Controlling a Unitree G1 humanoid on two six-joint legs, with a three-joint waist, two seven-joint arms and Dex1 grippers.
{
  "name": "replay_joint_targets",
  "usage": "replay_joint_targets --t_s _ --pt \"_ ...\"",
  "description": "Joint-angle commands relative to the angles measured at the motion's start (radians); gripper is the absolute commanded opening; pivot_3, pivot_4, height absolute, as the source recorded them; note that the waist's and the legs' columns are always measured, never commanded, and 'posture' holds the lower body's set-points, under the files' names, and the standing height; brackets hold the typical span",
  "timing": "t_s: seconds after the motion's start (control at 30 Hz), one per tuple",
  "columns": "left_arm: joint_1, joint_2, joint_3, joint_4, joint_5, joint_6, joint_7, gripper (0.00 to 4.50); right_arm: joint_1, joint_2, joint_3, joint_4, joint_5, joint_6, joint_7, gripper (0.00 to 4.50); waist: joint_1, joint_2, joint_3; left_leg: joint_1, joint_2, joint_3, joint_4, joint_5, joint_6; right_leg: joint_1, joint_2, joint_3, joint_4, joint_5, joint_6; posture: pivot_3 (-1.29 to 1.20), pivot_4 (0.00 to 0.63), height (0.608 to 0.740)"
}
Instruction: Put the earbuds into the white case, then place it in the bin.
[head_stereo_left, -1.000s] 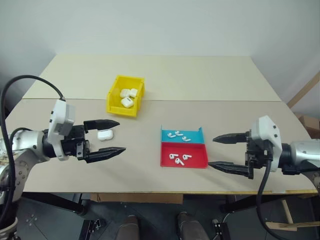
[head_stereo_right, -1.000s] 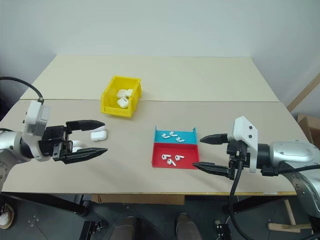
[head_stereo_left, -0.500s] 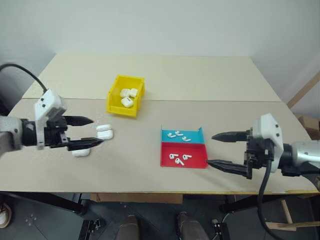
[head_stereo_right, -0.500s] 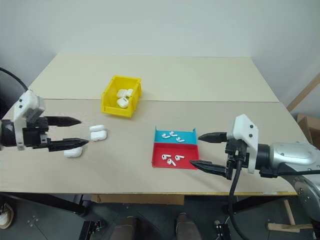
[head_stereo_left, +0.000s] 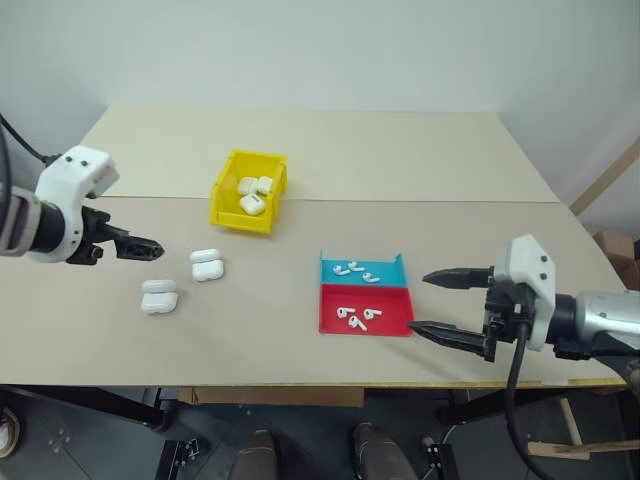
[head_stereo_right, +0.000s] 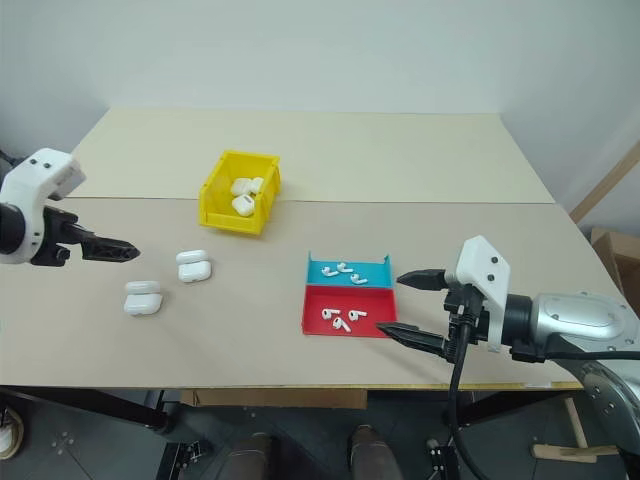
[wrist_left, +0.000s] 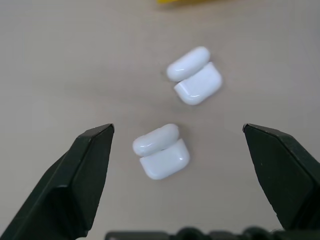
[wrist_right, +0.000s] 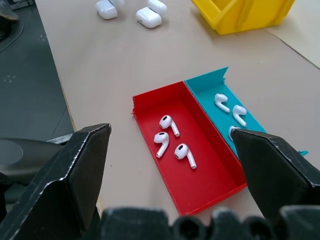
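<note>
Left gripper (wrist_left: 177, 150) hangs with black wedge fingers spread wide, empty, over two glossy white cases (wrist_left: 161, 151) lying open-lidded on the matte tan table (head_stereo_left: 400, 150). Right gripper (head_stereo_left: 440, 304), also spread and empty, sits beside the red tray (wrist_right: 210, 185) holding three stemmed earbuds (wrist_right: 175, 142); teal tray (wrist_right: 205, 82) adjoins it. Yellow bin (head_stereo_left: 250, 190) holds more cases.

no readable text, labels or numbers anywhere

You have a beige tabletop (head_stereo_left: 400, 160) carrying a yellow bin (head_stereo_left: 249, 190) toward the back, two open white cases (head_stereo_left: 208, 264) lying near each other at left, and a teal tray (head_stereo_left: 362, 270) touching a red tray (head_stereo_left: 365, 310) at right-centre.
</note>
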Motion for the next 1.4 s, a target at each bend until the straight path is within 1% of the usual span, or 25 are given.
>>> replay_joint_targets --t_s 0.03,0.07,0.2,0.33,0.47,0.57,0.63,0.83,1.1,1.2,1.3,1.33,1.4 --pt "-0.062 0.014 -0.08 0.123 -0.107 0.007 0.194 4.5 -0.02 -0.005 -0.007 -0.012 0.015 -0.001 0.002 4.47 -0.001 0.0 0.0 0.0 0.0 0.0 0.0 0.0 0.0 0.0 0.0 0.0 0.0 0.0 0.0 0.0 0.15 0.74" --pt "-0.074 0.001 -0.096 0.173 -0.164 0.007 0.255 4.5 -0.023 -0.007 -0.007 -0.01 0.017 0.0 0.005 4.47 0.0 0.0 0.0 0.0 0.0 0.0 0.0 0.0 0.0 0.0 0.0 0.0 0.0 0.0 0.0 0.0 0.15 0.74" --pt "-0.075 -0.045 -0.142 0.247 -0.405 0.007 0.466 4.5 -0.036 -0.019 -0.007 0.001 0.017 0.002 0.018 4.47 0.004 -0.001 0.0 -0.001 0.0 0.0 0.0 0.0 0.0 0.0 -0.001 0.0 0.0 0.002 -0.004 0.0 0.15 0.74" --pt "-0.07 -0.101 -0.145 0.321 -0.579 0.007 0.7 4.5 -0.052 -0.028 -0.01 0.01 0.018 0.007 0.029 4.47 0.011 -0.002 0.0 -0.002 0.0 -0.001 0.001 0.0 0.0 0.0 -0.001 -0.001 0.0 0.004 -0.006 0.0 0.15 0.74" --pt "-0.071 -0.153 -0.126 0.412 -0.658 0.007 0.89 4.5 -0.061 -0.034 -0.013 0.011 0.022 0.013 0.032 4.47 0.013 -0.003 -0.001 -0.001 -0.001 -0.001 0.001 0.0 0.0 0.0 -0.001 -0.001 0.0 0.004 -0.006 0.0 0.15 0.74" --pt "-0.068 -0.181 -0.124 0.459 -0.705 0.007 0.969 4.5 -0.057 -0.038 -0.02 0.008 0.023 0.014 0.034 4.47 0.013 -0.003 -0.001 -0.001 -0.001 0.0 0.001 0.0 0.0 0.0 -0.001 0.0 0.0 0.004 -0.006 0.0 0.15 0.74" --pt "-0.071 -0.23 -0.105 0.495 -0.709 0.007 1.02 4.5 -0.057 -0.042 -0.021 0.004 0.021 0.015 0.036 4.47 0.016 -0.003 -0.001 -0.001 -0.001 -0.001 0.001 0.0 0.0 0.0 -0.001 -0.001 0.0 0.004 -0.006 0.0 0.15 0.74" --pt "-0.055 -0.306 -0.066 0.549 -0.728 0.007 1.126 4.5 -0.052 -0.053 -0.036 -0.004 0.031 0.026 0.041 4.47 0.027 -0.003 -0.001 -0.001 -0.002 -0.001 0.001 0.0 0.0 0.0 -0.001 -0.001 0.0 0.004 -0.006 0.0 0.15 0.74" --pt "-0.014 -0.324 -0.026 0.557 -0.783 0.007 1.215 4.5 -0.048 -0.059 -0.044 -0.008 0.036 0.033 0.041 4.47 0.026 -0.003 -0.001 0.0 -0.002 -0.001 0.001 0.0 -0.001 0.001 -0.002 0.0 0.0 0.004 -0.007 0.0 0.15 0.74" --pt "0.008 -0.337 -0.004 0.532 -0.79 0.007 1.238 3.88 -0.049 -0.059 -0.041 -0.002 0.04 0.032 0.04 4.5 0.026 -0.003 -0.002 0.0 -0.002 -0.001 0.001 0.0 -0.001 0.001 -0.002 0.0 0.0 0.004 -0.006 0.0 0.15 0.74" --pt "0.023 -0.352 0.038 0.51 -0.78 0.007 1.276 2.94 -0.048 -0.058 -0.042 -0.003 0.04 0.032 0.036 4.5 0.026 -0.003 -0.002 0.0 -0.002 -0.001 0.001 0.0 -0.001 0.001 -0.002 0.0 0.0 0.004 -0.006 0.0 0.15 0.74" --pt "0.027 -0.356 0.051 0.507 -0.782 0.007 1.29 2.78 -0.045 -0.058 -0.045 -0.004 0.041 0.032 0.036 4.5 0.027 -0.003 -0.002 0.0 -0.002 -0.001 0.001 0.0 -0.001 0.001 -0.002 0.0 0.0 0.004 -0.007 0.0 0.15 0.74" --pt "0.043 -0.347 0.084 0.441 -0.766 0.007 1.298 2.78 -0.042 -0.054 -0.045 -0.005 0.042 0.029 0.034 4.5 0.026 -0.003 -0.002 0.0 -0.002 -0.001 0.001 0.0 -0.001 0.001 -0.002 0.0 0.0 0.005 -0.007 0.0 0.15 0.74"
